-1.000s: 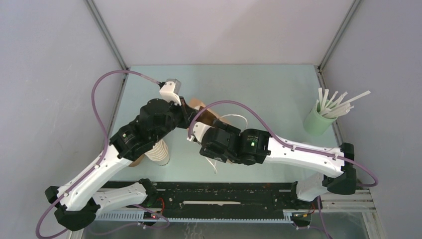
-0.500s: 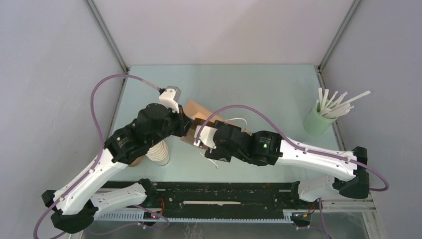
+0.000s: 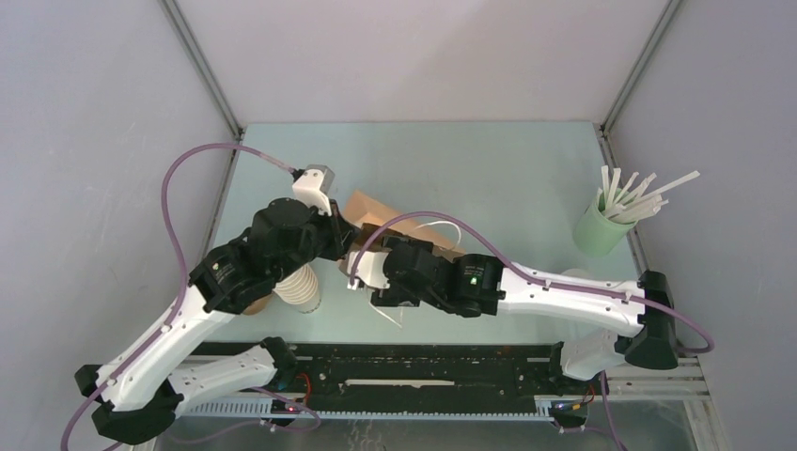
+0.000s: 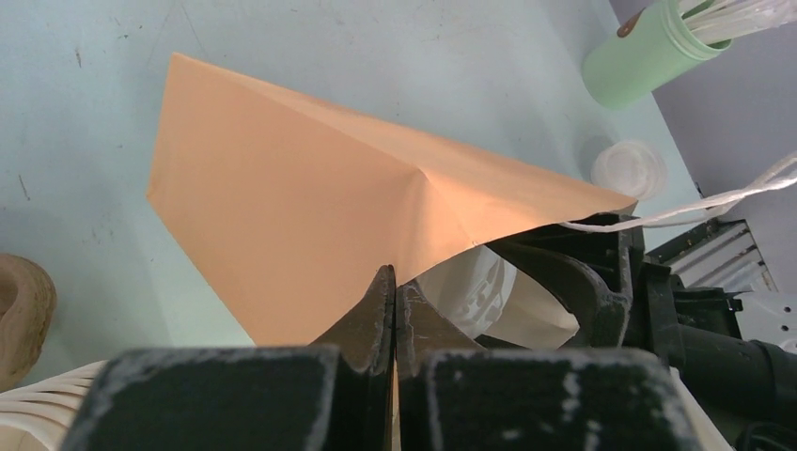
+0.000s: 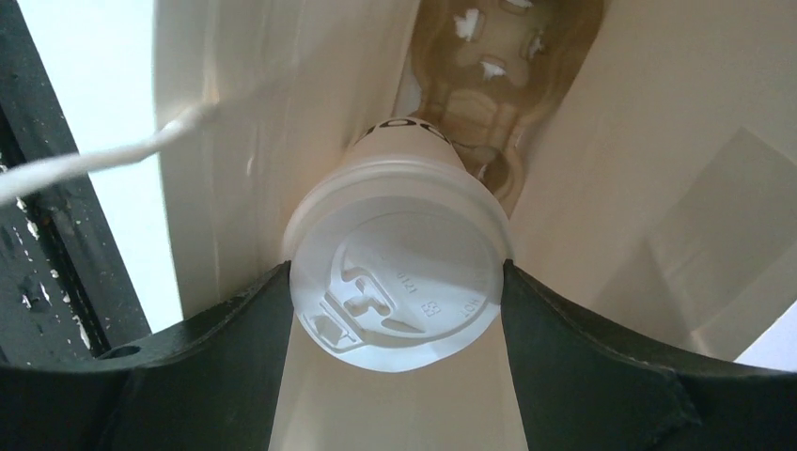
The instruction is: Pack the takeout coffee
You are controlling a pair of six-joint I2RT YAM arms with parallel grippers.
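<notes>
Carefully now: my right claw grasps the takeout coffee around its lidded top, already inside the mouth of the paper bag on the worktop. My left claw is clenched on the bag's upper edge, lifting it open. I judge the cup should go in straight and deep, clear of the string handle, and sit against the bag's bottom before I let go.

Bright even light, soft shadows, close foregrounds blurred (some washed-out whites)
</notes>
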